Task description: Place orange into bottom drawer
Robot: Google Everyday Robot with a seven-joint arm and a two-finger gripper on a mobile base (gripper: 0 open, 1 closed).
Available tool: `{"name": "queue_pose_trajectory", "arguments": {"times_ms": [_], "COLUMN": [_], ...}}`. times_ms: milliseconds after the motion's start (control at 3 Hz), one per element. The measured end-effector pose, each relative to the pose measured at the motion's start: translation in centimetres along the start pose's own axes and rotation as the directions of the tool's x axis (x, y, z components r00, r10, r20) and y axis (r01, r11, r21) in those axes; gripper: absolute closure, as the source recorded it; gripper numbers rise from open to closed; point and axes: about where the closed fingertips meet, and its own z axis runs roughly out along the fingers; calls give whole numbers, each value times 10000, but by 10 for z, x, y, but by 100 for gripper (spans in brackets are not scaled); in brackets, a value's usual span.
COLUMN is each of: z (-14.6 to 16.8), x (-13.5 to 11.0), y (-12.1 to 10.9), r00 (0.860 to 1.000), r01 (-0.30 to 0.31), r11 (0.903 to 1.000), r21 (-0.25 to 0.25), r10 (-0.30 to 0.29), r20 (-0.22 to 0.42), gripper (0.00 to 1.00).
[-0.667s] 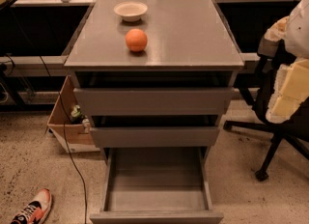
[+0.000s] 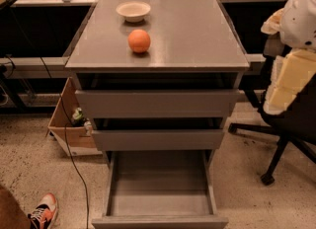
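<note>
The orange (image 2: pixel 139 41) sits on the flat top of the grey metal cabinet (image 2: pixel 197 40), left of centre, just in front of a shallow cream bowl (image 2: pixel 133 11). The bottom drawer (image 2: pixel 160 193) is pulled out towards me and its grey tray is empty. The two drawers above it stand slightly ajar. My gripper (image 2: pixel 290 81), cream-coloured below a white arm segment, hangs at the right edge of the view. It is beside the cabinet well above the height of its top, well away from the orange, and holds nothing that I can see.
A black office chair base (image 2: pixel 276 149) stands right of the cabinet, under my arm. An open cardboard box (image 2: pixel 69 124) and a black cable (image 2: pixel 69 149) lie on the floor at the left. A person's shoe (image 2: pixel 43 212) is at the bottom left. Desks run along the back.
</note>
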Motion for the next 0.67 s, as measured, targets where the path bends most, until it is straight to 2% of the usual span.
{"name": "queue_pose_trajectory", "arguments": {"times_ms": [333, 667], "z": [3, 3], "x": [-28, -28], "y": [-41, -41], "r00": [9993, 9993], "r01": [291, 291], "r11": [9990, 9990], "r21": [336, 336], "r10": [-300, -300], "r20": [239, 239], "gripper": [0, 0]}}
